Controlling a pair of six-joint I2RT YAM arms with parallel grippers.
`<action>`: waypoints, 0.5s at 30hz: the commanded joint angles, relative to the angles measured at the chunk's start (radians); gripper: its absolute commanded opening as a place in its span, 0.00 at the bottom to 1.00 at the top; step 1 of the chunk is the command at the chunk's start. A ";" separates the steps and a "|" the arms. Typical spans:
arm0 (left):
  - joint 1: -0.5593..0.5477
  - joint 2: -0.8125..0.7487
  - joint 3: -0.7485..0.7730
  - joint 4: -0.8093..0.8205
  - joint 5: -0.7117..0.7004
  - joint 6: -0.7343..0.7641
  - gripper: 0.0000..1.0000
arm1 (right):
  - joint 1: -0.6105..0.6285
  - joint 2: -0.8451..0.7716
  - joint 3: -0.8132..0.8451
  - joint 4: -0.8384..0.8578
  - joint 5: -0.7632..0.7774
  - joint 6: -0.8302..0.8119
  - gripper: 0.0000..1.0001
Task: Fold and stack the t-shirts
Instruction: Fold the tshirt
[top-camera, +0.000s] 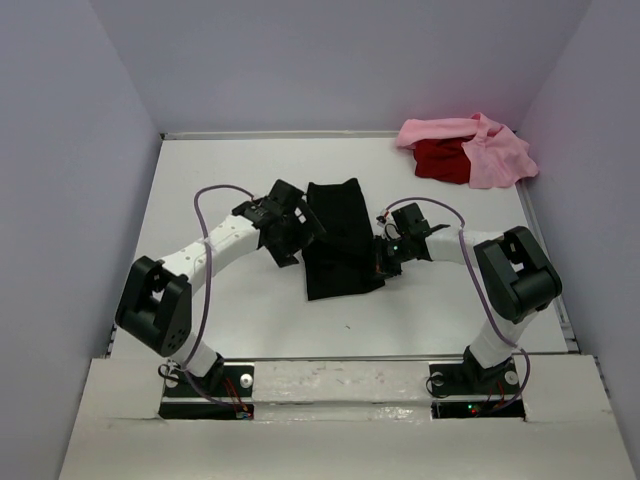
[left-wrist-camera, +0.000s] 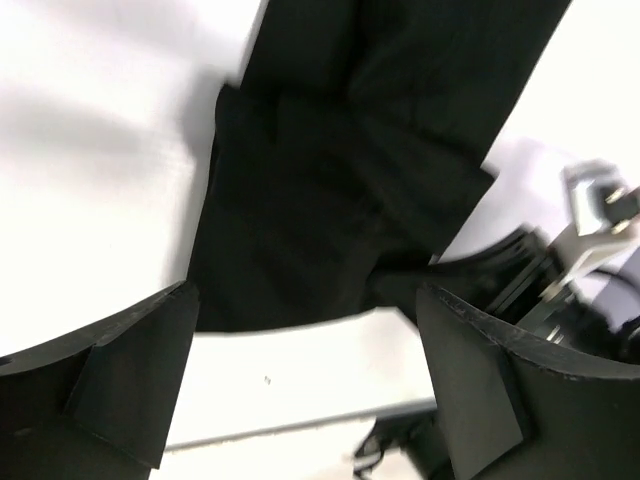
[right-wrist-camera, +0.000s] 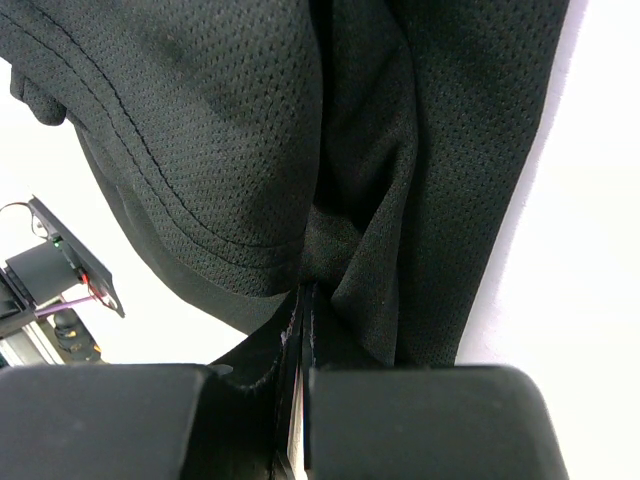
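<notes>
Black shirt (top-camera: 335, 240): mid-table, folded into a long narrow strip; folding looks unfinished.
Left gripper (left-wrist-camera: 310, 340): jaws wide, empty, at the strip's left edge.
Right gripper (right-wrist-camera: 303, 300): pinched on the strip's right edge.
Pink shirt (top-camera: 495, 155), red shirt (top-camera: 440, 160): heaped in the far right corner, unfolded; nothing stacked yet.

A white table (top-camera: 230, 180) fills the floor of the enclosure, matte and evenly lit, with a thin raised rim (top-camera: 280, 134) along its far edge. Pale lavender walls close it in: a left wall (top-camera: 70, 150), a back wall (top-camera: 340, 60) and a right wall (top-camera: 600, 120). A tiny dark speck (top-camera: 347, 325) (too small to identify) lies toward the table's near side. A white ledge (top-camera: 340, 425) spans the near edge.
</notes>
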 joint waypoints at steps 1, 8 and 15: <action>-0.048 -0.083 -0.124 0.074 0.165 -0.074 0.99 | 0.007 0.020 0.004 -0.023 0.031 -0.039 0.00; -0.134 -0.106 -0.171 0.157 0.164 -0.045 0.39 | 0.007 0.037 0.005 -0.018 0.017 -0.039 0.00; -0.163 -0.134 -0.249 0.371 0.162 -0.071 0.00 | 0.007 0.029 -0.001 -0.018 0.009 -0.042 0.00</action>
